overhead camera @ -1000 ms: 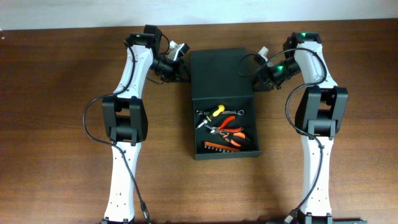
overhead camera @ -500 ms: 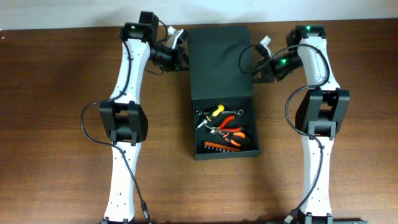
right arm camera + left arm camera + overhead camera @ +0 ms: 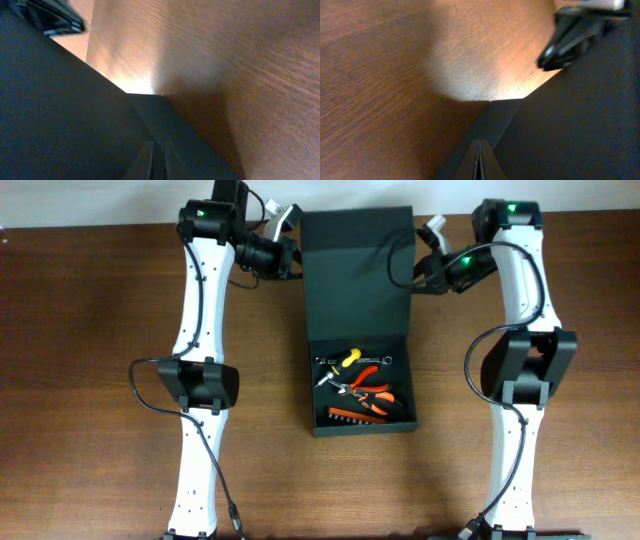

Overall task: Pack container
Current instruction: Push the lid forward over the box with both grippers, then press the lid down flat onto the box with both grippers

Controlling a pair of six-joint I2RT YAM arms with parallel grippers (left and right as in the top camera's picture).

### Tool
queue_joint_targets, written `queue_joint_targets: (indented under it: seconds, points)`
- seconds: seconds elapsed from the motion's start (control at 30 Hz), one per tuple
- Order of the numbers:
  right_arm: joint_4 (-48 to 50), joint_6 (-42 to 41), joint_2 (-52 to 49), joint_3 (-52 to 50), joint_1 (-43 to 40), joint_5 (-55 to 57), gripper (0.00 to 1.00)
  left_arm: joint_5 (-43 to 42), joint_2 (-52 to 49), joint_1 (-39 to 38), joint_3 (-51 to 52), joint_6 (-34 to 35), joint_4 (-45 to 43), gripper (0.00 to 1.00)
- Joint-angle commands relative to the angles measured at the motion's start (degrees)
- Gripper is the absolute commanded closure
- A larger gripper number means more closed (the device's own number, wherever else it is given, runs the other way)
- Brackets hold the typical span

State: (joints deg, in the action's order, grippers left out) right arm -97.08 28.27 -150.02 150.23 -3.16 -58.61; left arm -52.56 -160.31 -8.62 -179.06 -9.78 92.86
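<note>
left tool (image 3: 290,258) and right tool (image 3: 422,268) each pinch a side edge of the lid (image 3: 355,270), holding it raised behind the container (image 3: 362,427) mid-tabletop (image 3: 100,380), seemingly ready to fold it over the pliers (image 3: 368,392) inside.

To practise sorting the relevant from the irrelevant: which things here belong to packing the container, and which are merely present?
Belong to the job: container; its lid; hand tools inside it; left gripper and right gripper, at the lid's side edges.
Merely present: wooden table; arm cables.
</note>
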Motion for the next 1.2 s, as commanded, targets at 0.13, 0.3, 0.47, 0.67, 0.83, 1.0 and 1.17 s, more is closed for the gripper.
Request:
queue_joint_targets:
  seconds: [0.13,0.3,0.47,0.67,0.83,1.0,1.17]
  points:
    - [-0.26,-1.44,10.12,1.49,0.52,-2.23,0.90,-1.05,5.51,-1.09,-0.83,-0.15,0.79,0.98]
    - [-0.26,-3.04,13.27,1.49,0.52,-2.23,0.89,-1.03,8.39,-1.11,-0.83,-0.15,1.73,0.98]
    - [-0.26,-6.69,16.48,1.49,0.57,-0.26,0.89,-2.23,12.46,-1.38,-0.79,1.46,3.85,0.98]
    - [-0.26,-12.39,21.51,1.49,0.61,4.15,0.89,-2.10,19.47,-4.09,-0.79,1.66,3.82,0.98]
    - [-0.26,-18.47,26.14,1.05,1.31,7.91,0.87,-0.96,25.05,-7.45,-0.76,3.78,3.85,0.98]
    - [-0.26,-23.19,31.71,-0.26,3.39,17.57,0.85,10.82,29.70,-12.00,-0.66,4.42,3.82,0.98]
    - [-0.28,-23.26,37.55,-4.37,6.05,33.79,0.83,32.52,32.72,-16.24,-0.46,4.63,3.82,0.98]
